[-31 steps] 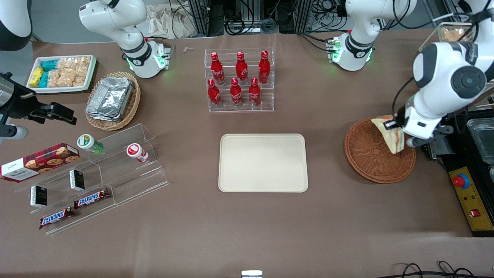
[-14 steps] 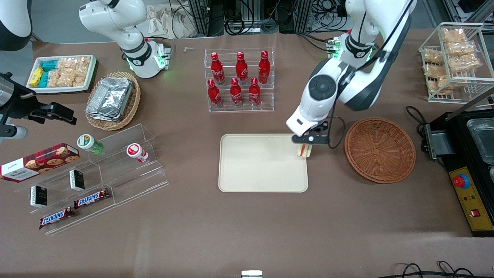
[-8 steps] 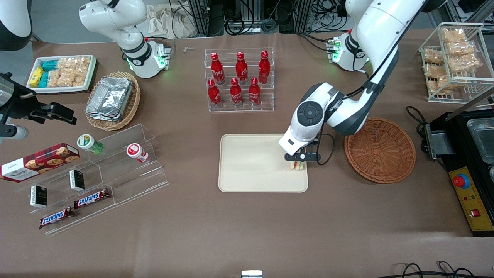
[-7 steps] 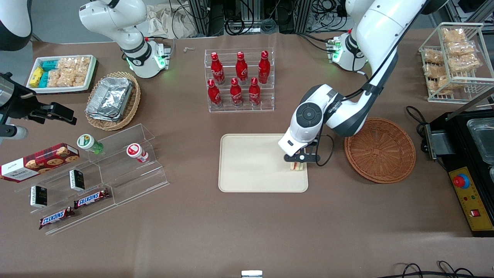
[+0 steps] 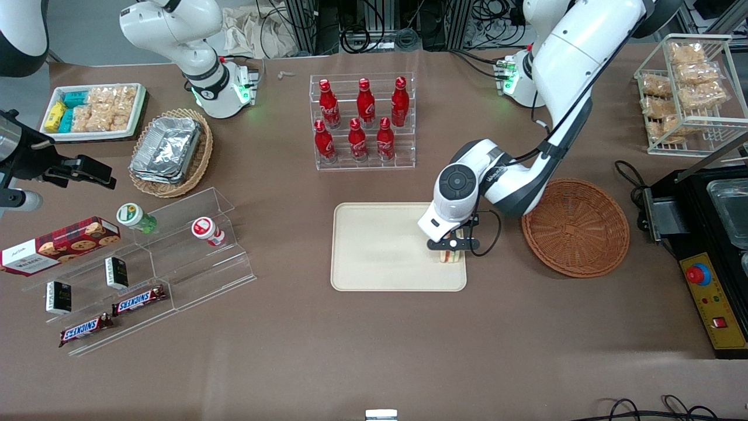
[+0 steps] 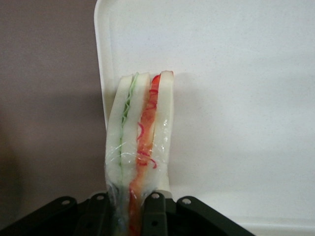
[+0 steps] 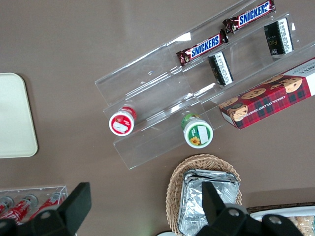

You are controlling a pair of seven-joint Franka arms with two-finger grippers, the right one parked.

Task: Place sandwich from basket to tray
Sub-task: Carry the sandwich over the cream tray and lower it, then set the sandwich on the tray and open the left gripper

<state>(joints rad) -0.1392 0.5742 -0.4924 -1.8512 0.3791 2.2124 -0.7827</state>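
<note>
From my seat, the end effector [image 5: 449, 250] is clamped on the sandwich [image 6: 140, 147], holding it on edge with the filling showing, down at the tray [image 5: 374, 257] edge nearest the basket [image 5: 575, 227]. I'd guess it's low so the wedge won't drop far on release. It's close to the rim, so it could tip onto the counter [image 5: 374, 351].

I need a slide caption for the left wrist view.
Gripper shut on wrapped sandwich, held over the cream tray.
</note>
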